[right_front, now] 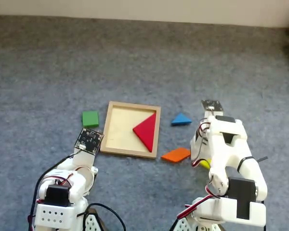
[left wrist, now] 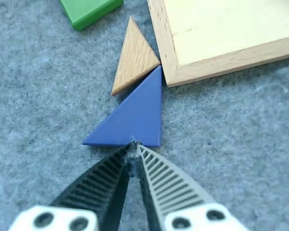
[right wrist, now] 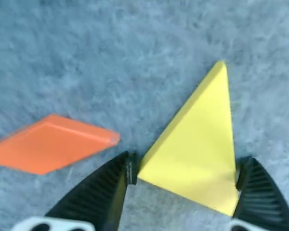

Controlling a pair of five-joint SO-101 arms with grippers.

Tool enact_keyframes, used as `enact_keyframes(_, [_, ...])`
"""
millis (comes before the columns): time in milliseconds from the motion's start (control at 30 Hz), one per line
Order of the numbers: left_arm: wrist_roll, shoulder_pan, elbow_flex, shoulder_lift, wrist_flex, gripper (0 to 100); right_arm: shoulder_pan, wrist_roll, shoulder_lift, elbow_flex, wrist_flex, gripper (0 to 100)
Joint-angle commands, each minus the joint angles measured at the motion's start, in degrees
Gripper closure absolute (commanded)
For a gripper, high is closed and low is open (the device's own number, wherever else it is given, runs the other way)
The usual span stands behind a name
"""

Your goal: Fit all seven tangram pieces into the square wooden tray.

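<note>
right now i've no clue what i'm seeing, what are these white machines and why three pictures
Two small robot arms sit on grey carpet. The high view looks down from above; the others come from a camera on each wrist. A square wooden tray holds a red triangle. Outside lie a green square, light blue triangle, orange parallelogram, dark blue triangle and wooden triangle. The left fingers are shut, tips at the dark blue triangle. The right fingers are open either side of a yellow triangle. Nothing is lifted.
</note>
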Motion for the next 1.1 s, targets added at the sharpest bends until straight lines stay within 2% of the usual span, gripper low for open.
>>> enact_keyframes(0, [-0.18, -0.04, 1.10, -2.15, 0.35, 99, -0.66, 0.18, -1.01, 0.22, 1.98, 67.6])
enact_keyframes(567, [-0.18, -0.04, 1.10, -2.15, 0.35, 99, -0.84, 0.18, -0.84, 0.40, 0.84, 67.8])
enact_keyframes(800, [-0.18, -0.04, 1.10, -2.15, 0.35, 99, -0.84, 1.58, -0.92, 0.48, -3.12, 81.4])
enact_keyframes(1067, [-0.18, -0.04, 1.10, -2.15, 0.35, 99, 1.19, 3.69, -3.56, 0.48, -2.86, 82.0])
